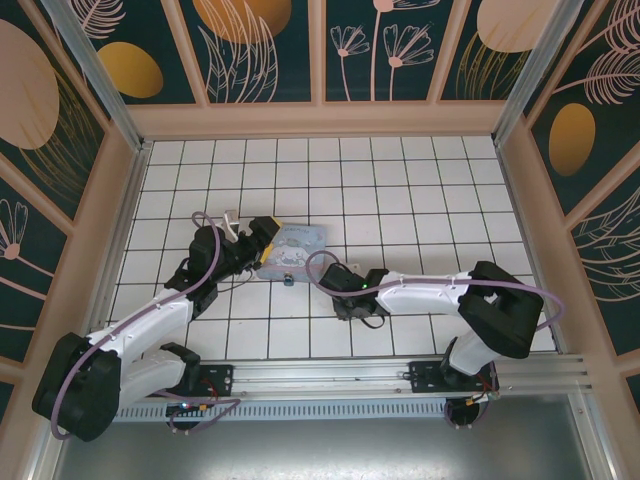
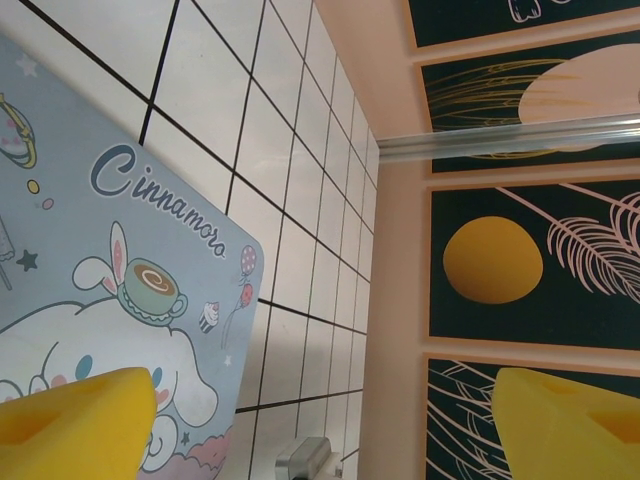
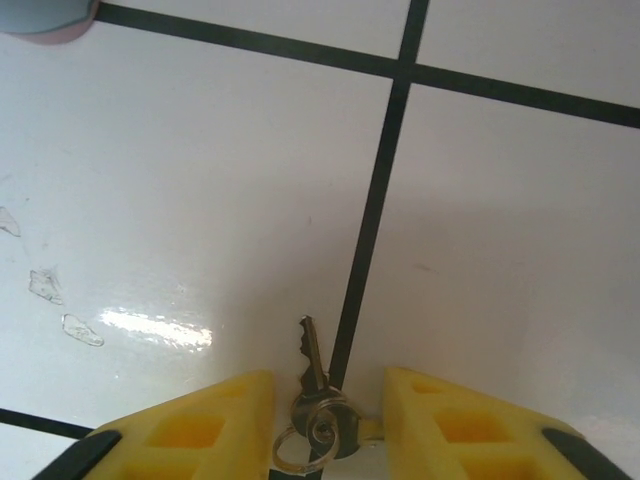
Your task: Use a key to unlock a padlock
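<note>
The tiny pale metal key [image 3: 320, 385] lies flat on a white tile beside a black grout line, its blade pointing away and a small wire ring through its head. My right gripper [image 3: 328, 410] is low over the floor and is closing, one yellow finger on each side of the key head with a narrow gap to each. The small dark bluish padlock [image 1: 287, 278] sits on the floor just below the tin box, between the two grippers. My left gripper [image 1: 266, 244] hovers at the tin's left edge, wide open, its yellow fingertips [image 2: 75, 425] far apart and holding nothing.
The pastel blue-pink cartoon tin box [image 1: 300, 243] lies flat mid-floor; its lid [image 2: 110, 270] takes up the left of the left wrist view, and its corner [image 3: 40, 12] shows near the right gripper. A small grey part of my right arm shows by the tin's corner. Patterned walls enclose the tiled floor.
</note>
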Tool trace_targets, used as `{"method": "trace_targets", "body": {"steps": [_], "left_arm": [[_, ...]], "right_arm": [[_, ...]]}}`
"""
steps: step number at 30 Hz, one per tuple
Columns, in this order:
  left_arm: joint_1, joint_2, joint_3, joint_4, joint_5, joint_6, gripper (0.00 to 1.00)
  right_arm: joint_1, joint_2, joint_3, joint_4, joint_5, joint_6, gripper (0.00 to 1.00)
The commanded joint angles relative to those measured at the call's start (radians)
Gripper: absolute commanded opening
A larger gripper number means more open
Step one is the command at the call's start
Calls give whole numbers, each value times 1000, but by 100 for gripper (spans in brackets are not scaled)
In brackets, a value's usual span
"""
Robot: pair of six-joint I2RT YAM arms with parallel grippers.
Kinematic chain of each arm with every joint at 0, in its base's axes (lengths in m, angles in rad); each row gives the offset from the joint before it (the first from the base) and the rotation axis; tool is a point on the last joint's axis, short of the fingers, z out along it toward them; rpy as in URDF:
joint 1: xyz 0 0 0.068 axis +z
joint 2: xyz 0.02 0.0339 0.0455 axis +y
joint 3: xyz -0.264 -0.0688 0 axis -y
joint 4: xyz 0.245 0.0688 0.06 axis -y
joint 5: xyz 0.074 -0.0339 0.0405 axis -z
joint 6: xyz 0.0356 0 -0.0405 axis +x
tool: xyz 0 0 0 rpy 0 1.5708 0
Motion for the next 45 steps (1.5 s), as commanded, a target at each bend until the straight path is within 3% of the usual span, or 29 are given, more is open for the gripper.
{"method": "trace_targets", "body": {"steps": [1,4,7,12,18,31,38,45], "left_arm": [[-7,3,11,45,-5,-6,88],[-7,-1,9,41,-7,-7,87],[-7,-2,7,40,-7,-7,87],[-7,-5,7,34,-5,-2,87],[-7,-4,4,34,-2,4,87],[-42,54,11,171,83,-67,87],[-90,119,38,363,146,-140,85],[-113,173,95,525,255,-103,79]], "right_arm": [[22,63,6,-37,-18,-14,28],[34,105,23,-51,-9,-13,17],[35,123,16,-36,-23,-13,0],[17,80,-21,8,-44,-1,0],[-53,-153,-106,110,-120,11,0],[-277,-577,-178,277,-420,20,0],[-338,-637,-190,432,-606,3,0],[-393,-635,-226,593,-744,47,0]]}}
